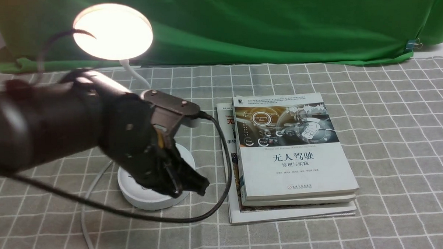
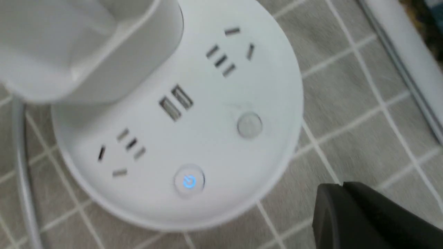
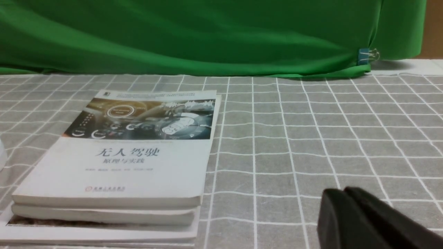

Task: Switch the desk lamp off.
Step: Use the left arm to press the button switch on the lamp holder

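The desk lamp's round disc head (image 1: 113, 31) glows bright at the back left, on a thin white neck (image 1: 135, 74). Its round white base (image 1: 156, 200) sits on the checked cloth, mostly hidden behind my left arm. In the left wrist view the base (image 2: 207, 114) shows sockets, two USB ports, a blue-lit power button (image 2: 189, 181) and a plain grey button (image 2: 249, 124). My left gripper (image 1: 196, 184) (image 2: 342, 188) is shut and empty, hovering just past the base's rim. My right gripper (image 3: 341, 193) is shut, empty, well above the cloth to the right of the books.
Three stacked books (image 1: 292, 159) (image 3: 128, 152) lie right of the lamp base. A black cable (image 1: 223, 165) loops from my left arm over the cloth. The lamp's white cord (image 1: 85, 214) trails toward the front. A green backdrop (image 1: 277, 23) closes the back.
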Controlling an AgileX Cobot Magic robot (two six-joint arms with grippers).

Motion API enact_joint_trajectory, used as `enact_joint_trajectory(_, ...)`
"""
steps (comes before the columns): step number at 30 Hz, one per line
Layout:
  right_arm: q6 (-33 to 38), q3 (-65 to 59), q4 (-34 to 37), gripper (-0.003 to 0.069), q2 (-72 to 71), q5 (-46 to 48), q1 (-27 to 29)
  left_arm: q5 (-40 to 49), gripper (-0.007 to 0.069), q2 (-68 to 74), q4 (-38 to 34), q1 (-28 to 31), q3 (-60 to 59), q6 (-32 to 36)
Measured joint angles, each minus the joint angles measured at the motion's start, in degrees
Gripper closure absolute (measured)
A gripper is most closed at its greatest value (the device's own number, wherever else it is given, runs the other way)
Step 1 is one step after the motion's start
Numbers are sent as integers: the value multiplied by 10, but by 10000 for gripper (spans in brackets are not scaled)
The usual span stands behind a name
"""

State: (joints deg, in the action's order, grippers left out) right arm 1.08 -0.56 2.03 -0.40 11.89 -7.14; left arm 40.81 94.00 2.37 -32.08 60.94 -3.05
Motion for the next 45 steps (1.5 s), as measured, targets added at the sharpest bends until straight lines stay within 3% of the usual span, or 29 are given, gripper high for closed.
enact_joint_trajectory(28,0,0,0,622,0,0,0,-64,627,88,20,24,20,-19)
enact_joint_trajectory(45,0,0,0,622,0,0,0,-78,627,60,41,35,19,-46)
